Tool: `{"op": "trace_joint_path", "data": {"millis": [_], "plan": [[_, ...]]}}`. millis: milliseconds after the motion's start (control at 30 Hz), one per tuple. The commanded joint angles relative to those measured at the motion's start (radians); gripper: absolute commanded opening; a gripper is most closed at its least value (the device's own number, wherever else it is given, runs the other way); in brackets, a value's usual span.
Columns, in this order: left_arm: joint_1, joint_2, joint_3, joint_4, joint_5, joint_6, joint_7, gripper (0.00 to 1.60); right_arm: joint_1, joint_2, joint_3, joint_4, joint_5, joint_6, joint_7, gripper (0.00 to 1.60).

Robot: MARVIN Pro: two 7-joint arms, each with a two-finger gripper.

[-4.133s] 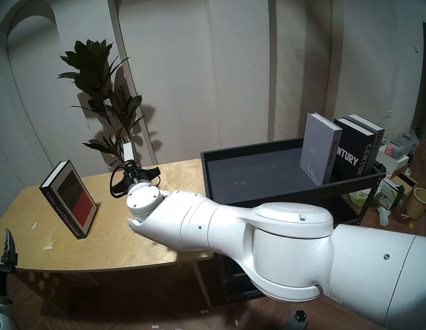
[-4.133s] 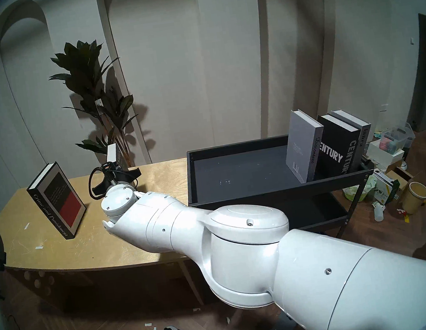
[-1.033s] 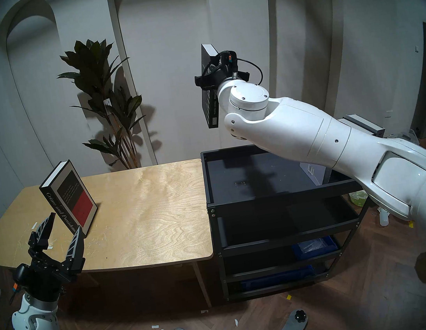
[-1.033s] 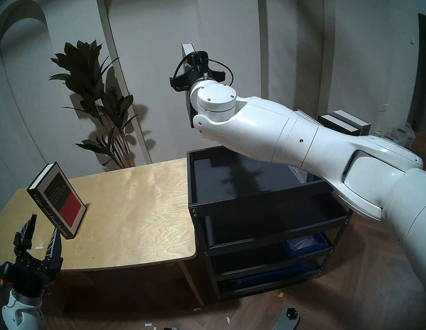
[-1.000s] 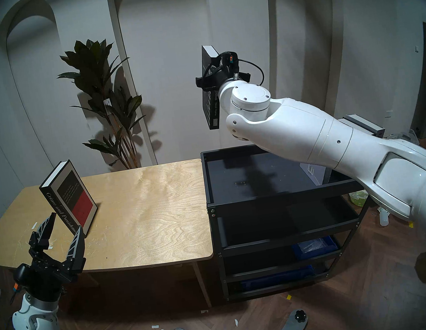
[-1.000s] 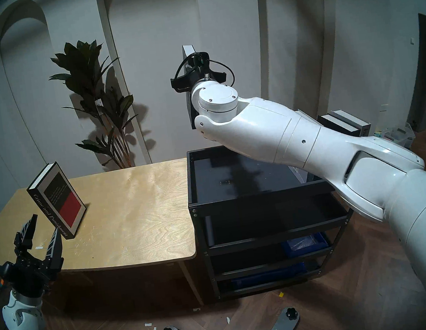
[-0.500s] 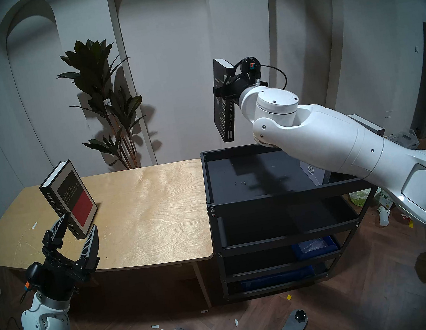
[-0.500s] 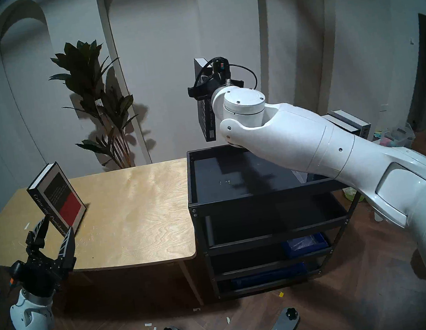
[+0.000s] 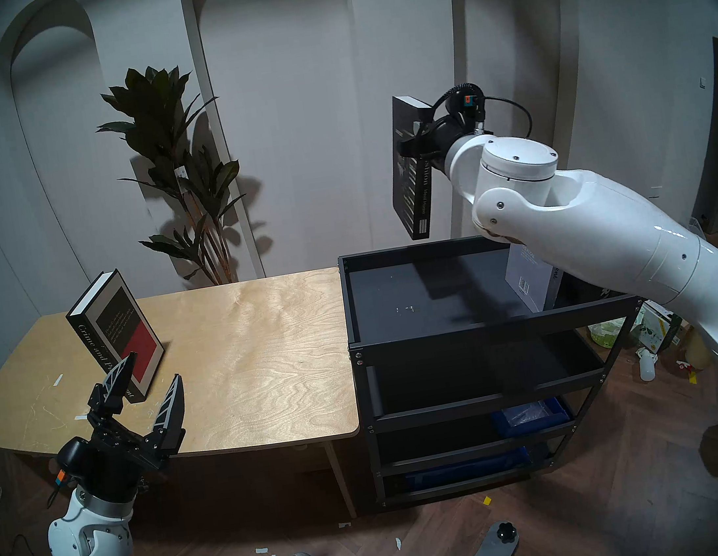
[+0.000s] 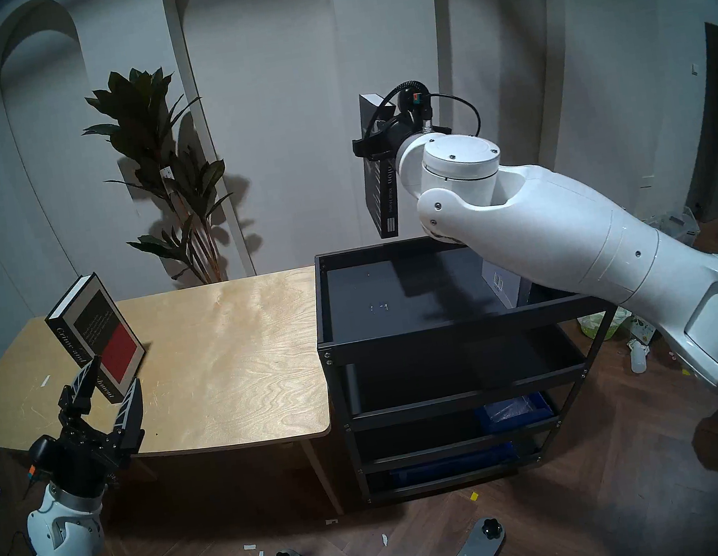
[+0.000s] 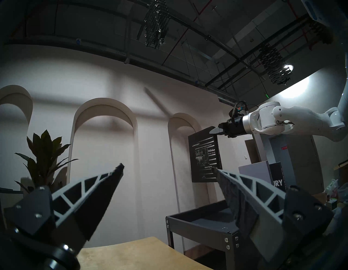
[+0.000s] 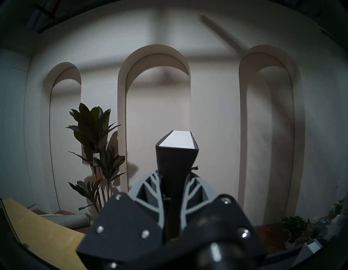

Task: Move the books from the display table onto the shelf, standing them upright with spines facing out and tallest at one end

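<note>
The right gripper holds a black book upright in closed jaws, clamped near its top, suspended above the rear of the black shelf. A grey book stands on the shelf's top tray, below and right of those jaws. The left gripper has its jaws open, empty, just in front of the Crime and Punishment book, which stands tilted on the wooden surface.
</note>
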Motion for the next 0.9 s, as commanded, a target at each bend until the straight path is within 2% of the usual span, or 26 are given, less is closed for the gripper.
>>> {"op": "trace_joint_path", "data": {"millis": [0,467,867], "plan": [[-0.017,-0.005,0.009,-0.025,0.001,-0.003,0.008,1.60,-0.037,0.108,0.045,-0.069,0.017,0.037,-0.014,0.00],[-0.018,-0.027,0.056,-0.059,0.030,-0.016,0.037,1.60,-0.136,0.298,0.112,-0.181,0.091,0.137,-0.044,0.00],[-0.013,-0.057,0.086,-0.097,0.065,-0.033,0.062,1.60,-0.205,0.415,0.163,-0.225,0.156,0.205,-0.029,0.00]]}}
